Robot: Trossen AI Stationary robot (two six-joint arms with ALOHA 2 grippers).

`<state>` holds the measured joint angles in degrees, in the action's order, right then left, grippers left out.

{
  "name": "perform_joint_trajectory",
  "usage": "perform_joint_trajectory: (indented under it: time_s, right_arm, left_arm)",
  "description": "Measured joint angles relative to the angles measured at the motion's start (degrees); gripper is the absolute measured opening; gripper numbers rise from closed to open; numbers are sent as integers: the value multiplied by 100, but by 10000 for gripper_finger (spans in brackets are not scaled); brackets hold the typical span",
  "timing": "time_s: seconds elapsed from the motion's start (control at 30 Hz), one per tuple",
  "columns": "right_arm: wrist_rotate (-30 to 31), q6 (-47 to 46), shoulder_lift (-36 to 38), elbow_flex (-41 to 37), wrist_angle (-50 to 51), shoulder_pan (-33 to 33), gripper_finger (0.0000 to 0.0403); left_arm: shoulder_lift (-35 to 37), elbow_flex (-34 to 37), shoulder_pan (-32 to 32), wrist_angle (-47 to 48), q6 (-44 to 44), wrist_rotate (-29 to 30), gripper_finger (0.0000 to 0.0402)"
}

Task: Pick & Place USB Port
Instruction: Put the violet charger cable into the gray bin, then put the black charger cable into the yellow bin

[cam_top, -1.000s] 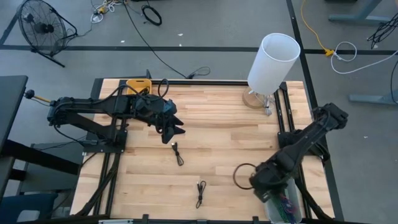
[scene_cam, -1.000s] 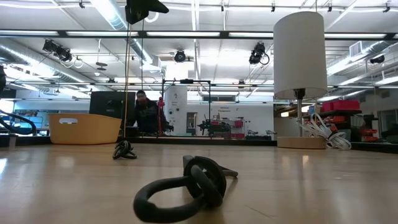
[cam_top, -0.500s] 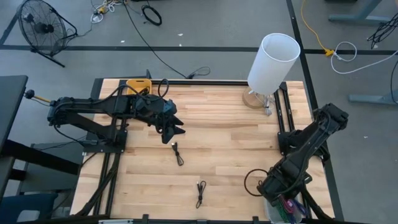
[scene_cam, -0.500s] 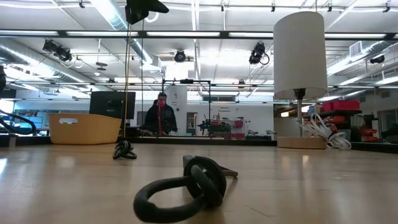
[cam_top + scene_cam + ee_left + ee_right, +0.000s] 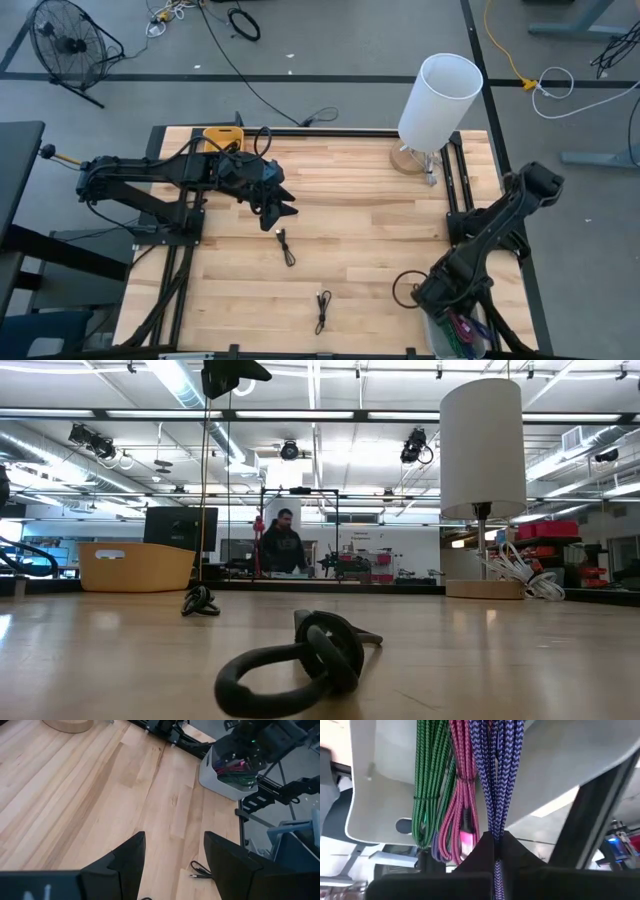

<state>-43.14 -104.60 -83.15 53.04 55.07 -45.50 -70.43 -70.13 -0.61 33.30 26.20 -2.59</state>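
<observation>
My right gripper [image 5: 437, 297] hovers at the table's near right corner over a white bin [image 5: 447, 338]. It is shut on a purple braided USB cable [image 5: 496, 780]. The arm's own dark wire loop [image 5: 404, 290] sticks out toward the table's left. Green and pink cables [image 5: 451, 795] lie in the bin [image 5: 375, 795]. Two black USB cables lie flat on the wood, one mid-table [image 5: 287, 247] and one near the front edge [image 5: 322, 310]. My left gripper [image 5: 275, 207] waits open above the table's left half, nothing between its fingers [image 5: 131, 862]. My right gripper pinches the purple cable's bundled strands [image 5: 495, 837] between its two shut fingers, which slant downward toward the bin. The strands run on from the fingertips over the cables in the bin. The arm's wire loop on the other side hangs clear of the table.
A white-shaded lamp [image 5: 440, 100] on a wooden foot stands at the far right. An orange-yellow tray [image 5: 222, 135] sits at the far left edge. Black frame rails [image 5: 460, 200] run along the table's sides. Bare wood lies between the arms. A person walks in the room beyond.
My right gripper has sunk and gone toward the table's right edge, over the bin, staying shut. The arm's own wire loop has travelled with it, from over the wood toward the bin. The person in the background has walked to the right.
</observation>
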Motion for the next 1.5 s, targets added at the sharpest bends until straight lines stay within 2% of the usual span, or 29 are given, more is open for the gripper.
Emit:
perform_joint_trajectory:
  time_s: [0.23, 0.6, 0.77, 1.03, 1.3, 1.37, 1.5]
  right_arm:
    - [168, -96, 320, -449, -630, -2, 40]
    - [215, -141, 461, -449, -558, -2, 123]
    - [214, -122, 461, -449, -553, -2, 129]
    - [250, -55, 469, -449, -715, 8, 114]
    - [1354, -52, 1100, -447, -1281, 242, 94]
    - [1863, 103, 1333, -447, -1556, 303, 89]
    - [3351, 1042, 1810, -444, -2371, 489, 84]
  left_arm:
    - [0, 0, -1, 0, 0, 0, 206]
    - [0, 0, 0, 2, -1, 4, 206]
    - [0, 0, 1, 0, -2, 44, 206]
    - [0, 0, 0, 0, 0, 44, 206]
    - [0, 0, 0, 0, 0, 44, 206]
    - [-2, 0, 1, -2, 0, 42, 206]
    - [0, 0, 1, -2, 0, 44, 206]
